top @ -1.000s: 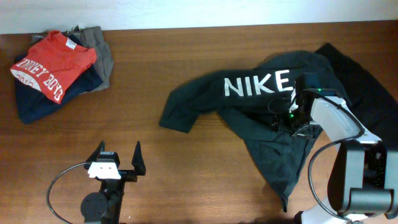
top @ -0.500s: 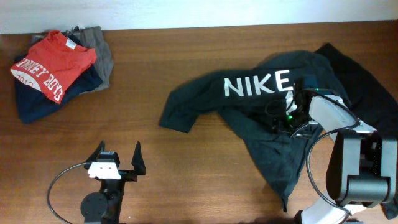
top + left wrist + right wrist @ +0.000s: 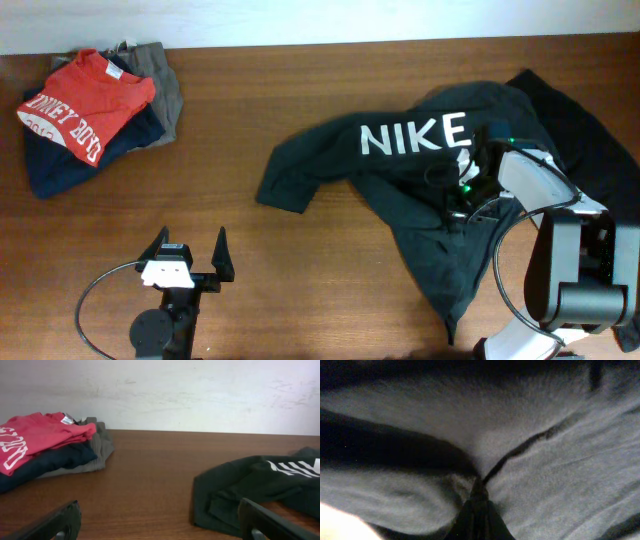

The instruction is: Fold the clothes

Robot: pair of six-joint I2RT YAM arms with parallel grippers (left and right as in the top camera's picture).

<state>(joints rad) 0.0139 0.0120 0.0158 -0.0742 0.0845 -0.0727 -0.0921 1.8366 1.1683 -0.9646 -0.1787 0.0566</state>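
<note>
Right gripper [image 3: 461,197] pinches closed on a fold of the limp, light NIKE T-shirt [image 3: 400,178]; left gripper [image 3: 190,246] gapes empty. Hems and corners likely grip best.

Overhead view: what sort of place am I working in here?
Probably a lab workbench set up for folding practice: a wooden table against a plain white wall, a folded stack of shirts, and a loose black NIKE T-shirt.

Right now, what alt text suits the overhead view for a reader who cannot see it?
The right hand pinches a crumpled black NIKE T-shirt below its lettering, on the right of a wooden table. The left hand rests open at lower left; a folded pile topped in red sits upper left.
</note>
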